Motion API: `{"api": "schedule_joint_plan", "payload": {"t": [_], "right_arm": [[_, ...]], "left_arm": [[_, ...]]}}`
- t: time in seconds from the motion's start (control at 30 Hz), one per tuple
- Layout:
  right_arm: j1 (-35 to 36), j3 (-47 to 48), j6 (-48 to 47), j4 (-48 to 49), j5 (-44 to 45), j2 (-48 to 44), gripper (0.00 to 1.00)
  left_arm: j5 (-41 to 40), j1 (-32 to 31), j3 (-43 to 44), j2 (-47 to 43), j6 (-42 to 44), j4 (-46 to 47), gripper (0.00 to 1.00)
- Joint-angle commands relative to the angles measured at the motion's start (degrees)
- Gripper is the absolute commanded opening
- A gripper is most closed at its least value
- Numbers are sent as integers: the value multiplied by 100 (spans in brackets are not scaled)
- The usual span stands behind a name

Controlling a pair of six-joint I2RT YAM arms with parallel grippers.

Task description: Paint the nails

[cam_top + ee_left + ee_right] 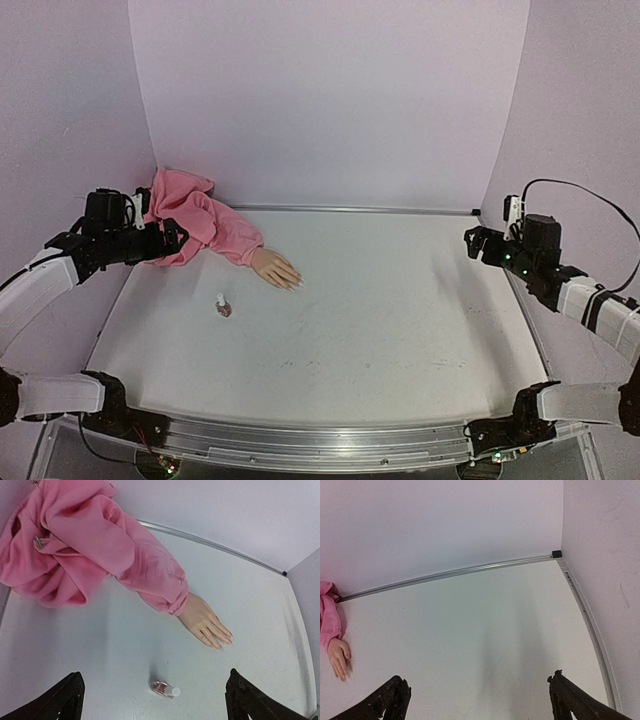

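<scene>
Lilac walls close in a white table (pixel 400 340), and by the look of things nothing of the painting has begun. The mannequin hand (pixel 276 268) lies flat, palm down, toward the far left of the surface. Its wrist runs into a crumpled pink sleeve (pixel 195 220) heaped in the back left corner. The nails (pixel 224 639) sit on fingertips that point toward the middle of the table; they look pale and bare, though they are too small to judge closely. The polish bottle (pixel 223 306) stands near the mannequin hand on your side of it, apart from it, white cap on.

Your left gripper (pixel 172 240) hovers over the sleeve at the left edge, jaws spread wide and holding nothing. Your right gripper (pixel 476 243) hangs at the far right edge, well apart from both the mannequin hand and the bottle, equally wide and empty.

The step in hand, as I read it, is fetching the bottle. Your left arm is the nearer one: bring it down around the bottle's body, below the cap, and close gently, since so small a thing will likely tip at a sideways nudge. Your right arm must then cross the table to take the cap and its brush.
</scene>
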Motion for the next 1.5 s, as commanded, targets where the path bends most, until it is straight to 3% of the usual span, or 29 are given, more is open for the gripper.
{"api": "schedule_joint_plan", "payload": {"t": [0.0,0.33,0.67,0.8,1.03,1.23,1.47], "right_arm": [[-84,321,291,303,-941,247,98],[-150,436,537,603,-2117,615,98],[-129,581,641,795,-2770,719,98],[-121,613,613,845,-2882,681,98],[-99,666,649,842,-2933,554,98],[-95,648,624,696,-2907,249,98],[-94,665,619,631,-2923,232,98]], "left_arm": [[590,-368,-46,-61,-407,-453,99],[435,-1297,142,557,-721,-1203,99],[-325,-2221,718,1914,-830,-1758,84],[-770,-2309,991,2298,-805,-1859,78],[-1189,-2325,1871,3309,-697,-2221,58],[-1505,-2325,2237,3819,-646,-2520,55],[-1427,-2325,2325,4096,-666,-2526,40]]}}
